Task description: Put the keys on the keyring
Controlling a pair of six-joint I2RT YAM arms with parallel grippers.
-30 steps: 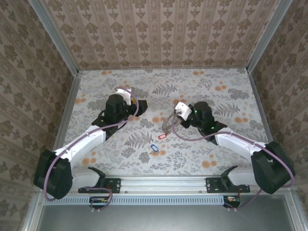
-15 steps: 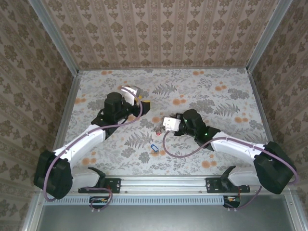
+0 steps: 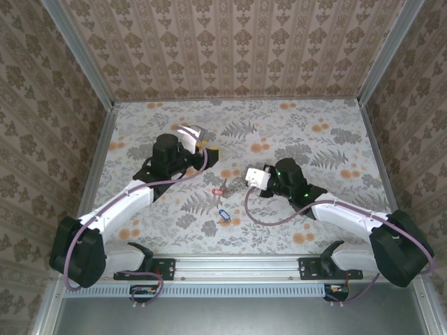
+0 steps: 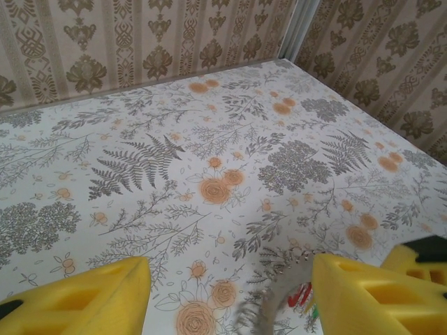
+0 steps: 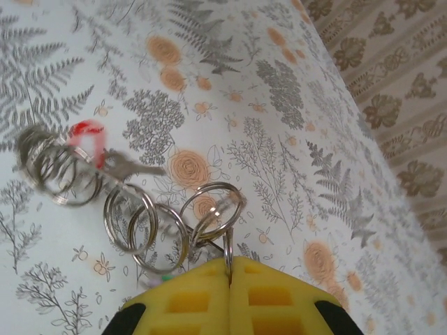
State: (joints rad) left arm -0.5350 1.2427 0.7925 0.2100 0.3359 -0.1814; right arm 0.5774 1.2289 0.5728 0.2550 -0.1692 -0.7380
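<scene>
The right tool [image 5: 230,269] is clenched on the keyring [image 5: 143,220], its yellow pads [image 5: 269,296] pressed flat together with one wire loop pinched in the seam. From that pinch the linked rings trail away as a chain, and its long axis runs from the right tool toward the left arm's side of the floral surface [image 3: 314,132]. A red-tagged key [image 5: 87,136] sits at the far end of the chain. It is blurred, so I cannot tell whether it is already threaded or only lying against the rings. In the top view the red tag shows just left of the right tool [image 3: 245,181], roughly midway between the two arms. The left tool [image 3: 209,151] is released, and its wrist view shows the pads [image 4: 84,293] spread wide. The blurred end of the chain and a spot of red lie low in the gap between them. A blue-tagged key [image 3: 223,214] lies loose on the surface, apart from the chain and on its near-edge side. It is closer to the right tool than to the left. Since the right tool is occupied, the free left tool would likely have to fetch it, reaching back toward the arm bases past the chain. The blue key's own long axis is too small to make out.
</scene>
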